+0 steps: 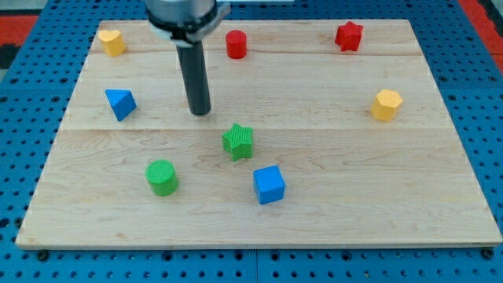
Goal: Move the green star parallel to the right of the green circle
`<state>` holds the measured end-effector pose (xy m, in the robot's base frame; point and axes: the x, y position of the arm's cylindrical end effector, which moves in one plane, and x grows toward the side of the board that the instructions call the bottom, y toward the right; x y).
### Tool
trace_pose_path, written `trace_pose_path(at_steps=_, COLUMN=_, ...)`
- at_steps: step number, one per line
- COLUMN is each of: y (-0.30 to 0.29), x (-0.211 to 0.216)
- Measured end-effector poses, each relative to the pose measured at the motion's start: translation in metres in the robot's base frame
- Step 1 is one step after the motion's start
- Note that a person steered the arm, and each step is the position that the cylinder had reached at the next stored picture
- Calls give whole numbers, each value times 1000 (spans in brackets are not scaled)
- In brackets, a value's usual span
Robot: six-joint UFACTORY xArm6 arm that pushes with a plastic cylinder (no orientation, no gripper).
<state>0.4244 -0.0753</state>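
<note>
The green star [237, 141] lies near the middle of the wooden board [354, 181]. The green circle, a short cylinder [162, 177], sits lower and to the view's left of the star. My tip [200, 111] rests on the board just above and to the view's left of the star, a small gap away. It stands well above the green circle.
A blue cube [269, 185] sits just below and right of the star. A blue triangle [120, 104] is at the left, a yellow block [112, 42] at top left, a red cylinder [236, 44] and a red star [348, 36] along the top, and a yellow hexagon [386, 104] at the right.
</note>
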Motion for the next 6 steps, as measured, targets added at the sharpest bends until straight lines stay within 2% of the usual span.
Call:
trace_pose_path(at_steps=1, y=6, x=28)
trace_pose_path(at_steps=2, y=121, x=58)
trace_pose_path(at_steps=3, y=202, x=77)
trace_pose_path(at_steps=6, y=215, x=82)
